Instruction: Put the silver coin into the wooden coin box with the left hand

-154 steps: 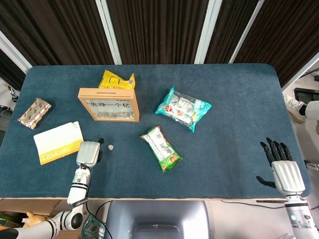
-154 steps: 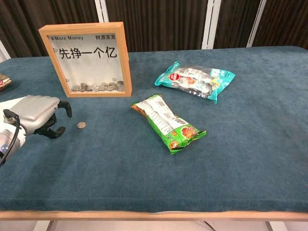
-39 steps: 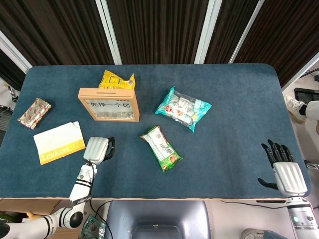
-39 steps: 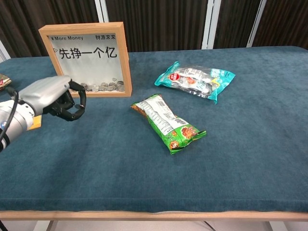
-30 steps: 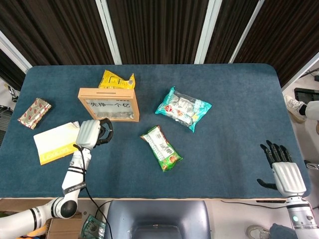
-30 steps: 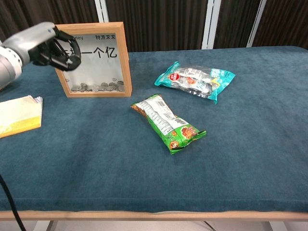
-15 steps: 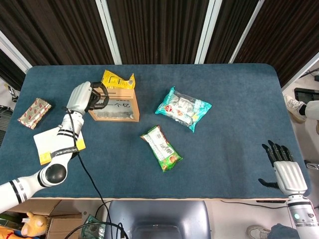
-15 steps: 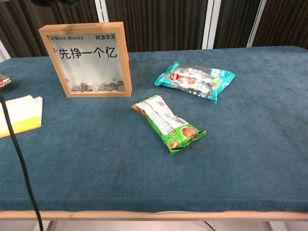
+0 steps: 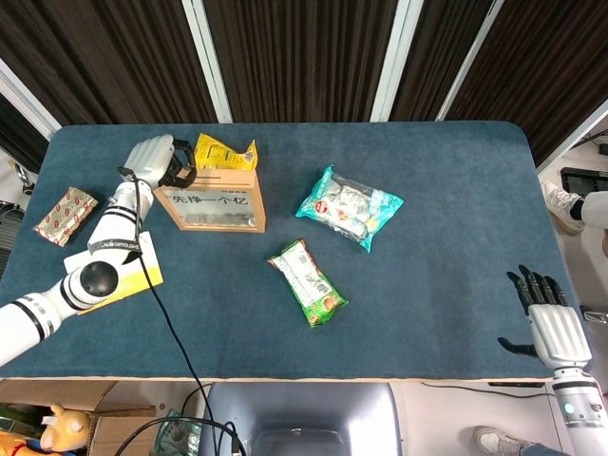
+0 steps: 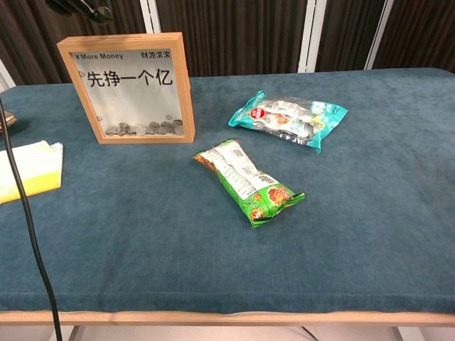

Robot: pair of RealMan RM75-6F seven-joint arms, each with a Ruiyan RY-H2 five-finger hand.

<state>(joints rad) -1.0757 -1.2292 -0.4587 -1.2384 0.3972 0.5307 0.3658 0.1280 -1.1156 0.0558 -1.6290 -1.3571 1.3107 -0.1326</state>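
The left hand (image 9: 157,160), fingers curled, coin unseen, hovered over the rectangular glass-fronted wooden coin box (image 9: 208,199) lettered "More Money".

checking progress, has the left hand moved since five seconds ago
Yes. In the head view the left hand has gone from the near table edge up to the top left corner of the wooden coin box.

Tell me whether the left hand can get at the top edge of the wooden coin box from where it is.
Probably yes. The left hand hangs above the left end of the wooden coin box, and nothing lies between them. The yellow snack packet lies just behind the box, apparently out of the way.
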